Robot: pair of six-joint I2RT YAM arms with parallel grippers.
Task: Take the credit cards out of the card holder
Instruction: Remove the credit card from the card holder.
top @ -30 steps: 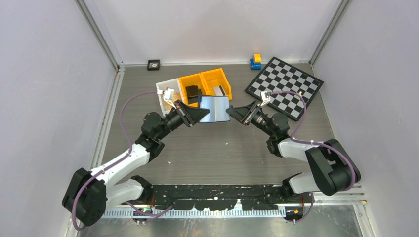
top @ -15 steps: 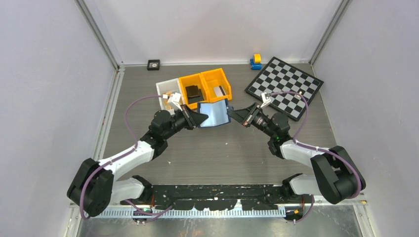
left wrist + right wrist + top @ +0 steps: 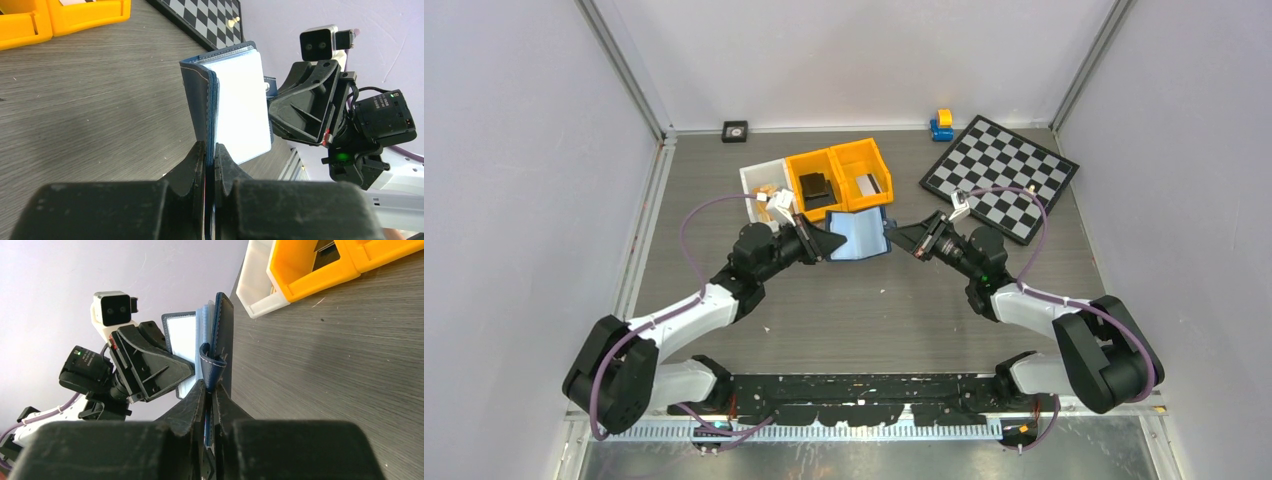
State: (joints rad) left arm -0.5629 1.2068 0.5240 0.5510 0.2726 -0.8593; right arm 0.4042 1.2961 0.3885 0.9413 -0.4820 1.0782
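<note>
The grey wood-grain table (image 3: 864, 310) carries a row of bins toward its far edge: a white bin (image 3: 749, 180) on the left and two orange bins (image 3: 854, 150) joined beside it. One orange bin holds a black block. The other holds a pale flat item that is too small to identify. A chessboard (image 3: 1001, 170) lies skewed in the far right corner, with a small blue-and-yellow toy (image 3: 941, 124) just beside it at the far edge. A little black square piece (image 3: 735, 130) sits at the far edge toward the left. Nothing stands between the two arms except the card holder (image 3: 861, 235) itself. It is spread open just in front of the orange bins, near the table's middle, with its pale blue-grey inside facing up. The left claw (image 3: 210, 149) is pinched tight on the navy cover at the holder's left edge. The right claw (image 3: 209, 390) is clamped together on the navy tab and flap at the opposite edge, so the holder spans the gap between them. The credit cards cannot be made out as separate pieces. Both wrist views show only pale layered leaves between the navy covers, and the black fingers hide the lower part of the holder.
</note>
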